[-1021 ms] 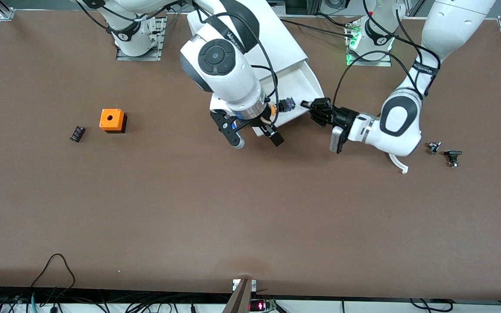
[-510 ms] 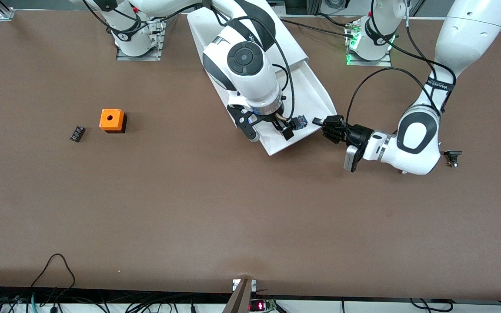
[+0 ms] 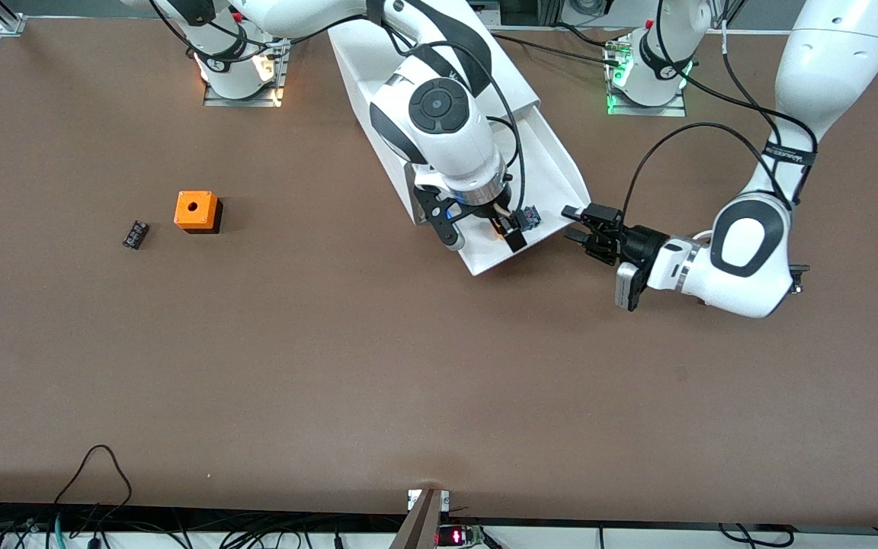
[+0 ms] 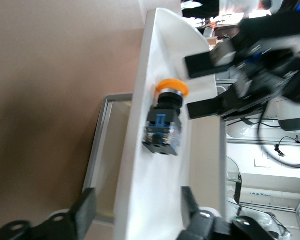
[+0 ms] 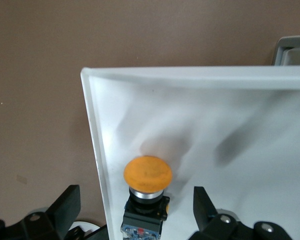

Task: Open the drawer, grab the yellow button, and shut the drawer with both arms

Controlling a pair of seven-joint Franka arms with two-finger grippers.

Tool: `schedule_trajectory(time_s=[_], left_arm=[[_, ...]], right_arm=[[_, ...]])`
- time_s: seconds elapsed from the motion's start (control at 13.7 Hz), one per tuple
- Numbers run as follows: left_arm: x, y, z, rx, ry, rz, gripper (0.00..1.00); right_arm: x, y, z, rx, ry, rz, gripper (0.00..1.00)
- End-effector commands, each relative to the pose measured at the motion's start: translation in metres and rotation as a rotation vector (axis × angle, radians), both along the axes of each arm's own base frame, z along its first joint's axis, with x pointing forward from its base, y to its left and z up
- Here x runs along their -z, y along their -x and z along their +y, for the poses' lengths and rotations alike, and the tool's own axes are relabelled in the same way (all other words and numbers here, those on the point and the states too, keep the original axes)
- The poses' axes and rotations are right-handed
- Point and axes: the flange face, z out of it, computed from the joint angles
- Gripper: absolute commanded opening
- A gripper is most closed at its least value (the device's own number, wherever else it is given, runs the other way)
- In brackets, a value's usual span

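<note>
Both pairs of jaws are spread wide and neither has hold of anything. The right gripper (image 3: pixel 485 242) hangs over the pulled-out front end of the drawer, its fingers (image 5: pixel 65 206) set on either side of the button with a gap to each. The left gripper (image 3: pixel 570 223) sits at the corner of the drawer on the left arm's side, and in the left wrist view its fingers (image 4: pixel 86 216) straddle the drawer's white edge. Whether they touch that edge cannot be told.

The brown table (image 3: pixel 332 366) carries everything. The white cabinet (image 3: pixel 515 84) stands at an angle between the two arm bases, partly covered by the right arm. The drawer (image 3: pixel 553 164) is drawn well out of the cabinet toward the front camera, its floor bare apart from the button.

The orange cube with a hole (image 3: pixel 197 210) stands well apart, toward the right arm's end of the table. The button (image 5: pixel 147 173) lies in the drawer, close to the middle of the front edge, its black and blue body (image 4: pixel 162 131) resting on the floor and its flat orange cap turned up toward the right wrist camera. The small black block (image 3: pixel 135 234) lies just beside the cube, closer to the table's end. A small dark part (image 3: pixel 799 269) shows at the left arm's elbow, mostly hidden by it.
</note>
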Motion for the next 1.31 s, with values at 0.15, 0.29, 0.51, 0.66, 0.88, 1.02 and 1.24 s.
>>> schedule_trajectory(time_s=[0.15, 0.29, 0.51, 0.66, 0.88, 1.02, 1.24], left_arm=[[-0.060, -0.023, 0.012, 0.025, -0.151, 0.116, 1.00], [-0.086, -0.026, 0.016, 0.011, -0.282, 0.170, 1.00], [-0.123, -0.021, 0.013, -0.028, -0.493, 0.192, 1.00], [-0.141, -0.017, 0.004, -0.044, -0.619, 0.173, 1.00], [-0.183, -0.018, -0.031, -0.113, -0.885, 0.098, 1.00], [-0.199, -0.014, -0.052, -0.121, -1.056, -0.015, 1.00], [-0.209, -0.017, -0.050, -0.119, -1.210, -0.143, 1.00]], right_arm=[[0.007, 0.004, 0.014, 0.026, -0.013, -0.014, 1.00], [0.008, 0.012, 0.021, 0.018, -0.016, -0.015, 1.00], [0.009, 0.014, 0.023, 0.012, -0.016, -0.015, 0.99], [0.009, 0.014, 0.023, 0.016, -0.014, -0.014, 0.84], [0.009, 0.013, 0.021, 0.011, -0.009, -0.015, 0.31], [0.008, 0.012, 0.020, 0.012, -0.005, -0.014, 0.00], [0.008, 0.009, 0.014, 0.016, 0.010, 0.002, 0.00]])
